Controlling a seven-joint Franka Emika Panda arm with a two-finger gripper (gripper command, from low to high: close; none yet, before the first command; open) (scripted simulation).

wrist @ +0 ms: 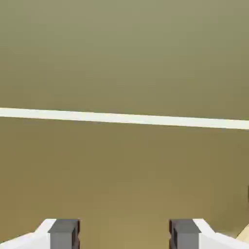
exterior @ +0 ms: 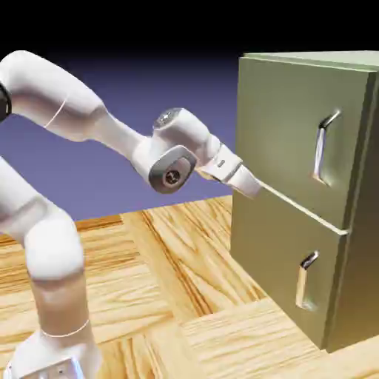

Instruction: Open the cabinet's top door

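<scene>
The olive-green cabinet (exterior: 296, 244) stands at the right of the exterior view with both doors shut. The top door (exterior: 285, 126) carries a vertical silver bar handle (exterior: 323, 148) near its right side. My gripper (exterior: 250, 185) is close up against the front's left part, at the height of the seam between the two doors and far left of that handle. In the hand view, olive door panel fills the picture, crossed by the pale seam (wrist: 124, 118). The gripper (wrist: 124, 233) is open, its grey fingertips (wrist: 64, 232) standing apart with nothing between them.
The shorter lower door (exterior: 274, 252) has its own smaller silver handle (exterior: 306, 280). The cabinet rests on a wooden table (exterior: 170, 296). A sliver of the lower door's handle shows at the hand view's lower right corner (wrist: 244, 235). My white arm (exterior: 89, 118) reaches in from the left.
</scene>
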